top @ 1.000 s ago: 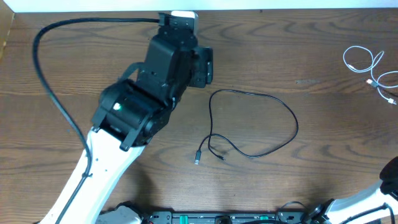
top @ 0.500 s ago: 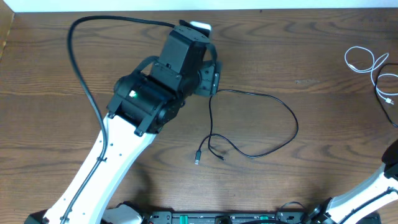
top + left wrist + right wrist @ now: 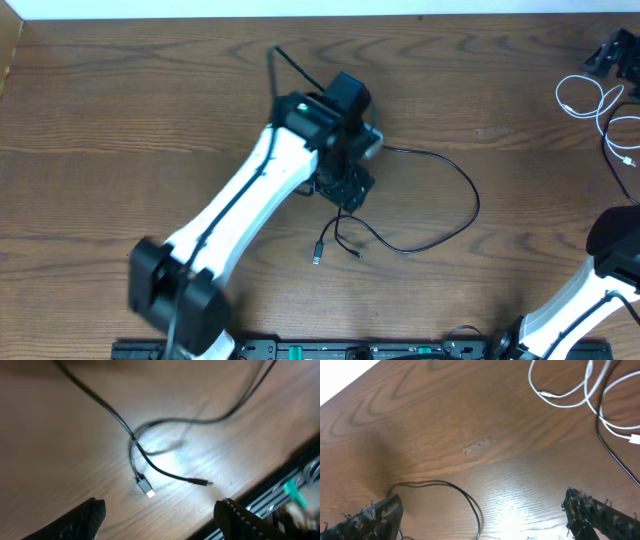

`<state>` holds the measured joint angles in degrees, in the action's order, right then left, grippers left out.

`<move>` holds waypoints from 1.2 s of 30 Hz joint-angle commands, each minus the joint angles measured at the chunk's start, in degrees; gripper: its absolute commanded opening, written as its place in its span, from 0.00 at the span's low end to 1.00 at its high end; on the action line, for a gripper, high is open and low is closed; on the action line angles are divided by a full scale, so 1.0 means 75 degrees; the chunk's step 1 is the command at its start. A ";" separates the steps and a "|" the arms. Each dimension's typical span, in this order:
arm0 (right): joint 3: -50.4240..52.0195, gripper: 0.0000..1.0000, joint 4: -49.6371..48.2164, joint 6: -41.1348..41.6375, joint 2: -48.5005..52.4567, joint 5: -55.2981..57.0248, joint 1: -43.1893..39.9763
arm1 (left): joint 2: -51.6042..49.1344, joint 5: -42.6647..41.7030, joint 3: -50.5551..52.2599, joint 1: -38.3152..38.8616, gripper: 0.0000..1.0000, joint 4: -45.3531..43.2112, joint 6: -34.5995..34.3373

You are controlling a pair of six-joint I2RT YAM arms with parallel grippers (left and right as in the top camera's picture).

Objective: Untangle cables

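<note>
The black cable (image 3: 440,170) lies in a wide loop at the table's middle, its two plug ends (image 3: 318,258) close together at the lower left. My left gripper (image 3: 345,188) hovers over the loop's left side. In the left wrist view it (image 3: 160,521) stands open, nothing between its fingers, with the crossed black cable (image 3: 135,442) and a silver plug (image 3: 148,491) just ahead. The white cable (image 3: 588,100) is coiled at the far right. My right gripper (image 3: 485,520) is open and high above the table, with the white cable (image 3: 560,397) up right and the black loop (image 3: 465,497) low left.
A dark cord (image 3: 618,165) runs past the white cable toward the right edge. A black part of the right arm (image 3: 612,55) shows at the top right corner, and another blurred part (image 3: 615,240) lower down. The black rail (image 3: 350,350) lines the front edge.
My left arm has swung from the far table edge toward the near right and now sits over the black cable's left side. A black part of the right arm has appeared at the top right.
</note>
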<state>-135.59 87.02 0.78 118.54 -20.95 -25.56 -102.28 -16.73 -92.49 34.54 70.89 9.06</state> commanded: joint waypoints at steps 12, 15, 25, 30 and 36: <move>-0.0050 0.99 0.0198 -0.0548 -0.0117 0.0006 0.0137 | -0.0793 0.0280 0.2704 -0.0012 0.73 -0.3098 0.0420; -0.0050 0.99 0.0198 -0.0545 -0.0117 0.0006 0.0137 | -0.0793 0.0562 0.3069 -0.0012 0.66 -0.3666 0.0256; -0.0050 0.99 0.0198 -0.0545 -0.0117 0.0003 0.0137 | -0.0793 0.0810 0.4083 -0.0012 0.55 -0.4325 0.0090; -0.0050 0.99 0.0210 -0.0545 -0.0117 0.0000 0.0137 | -0.0793 0.0813 0.4695 -0.0012 0.21 -0.4980 -0.0178; -0.0050 0.99 0.0268 -0.0629 -0.0117 -0.0618 0.0201 | -0.0446 0.0874 0.3931 -0.0020 0.07 -0.4537 -0.0431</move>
<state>-135.59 88.79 -2.37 118.54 -21.74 -24.73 -105.16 -10.57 -60.99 34.50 34.09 7.51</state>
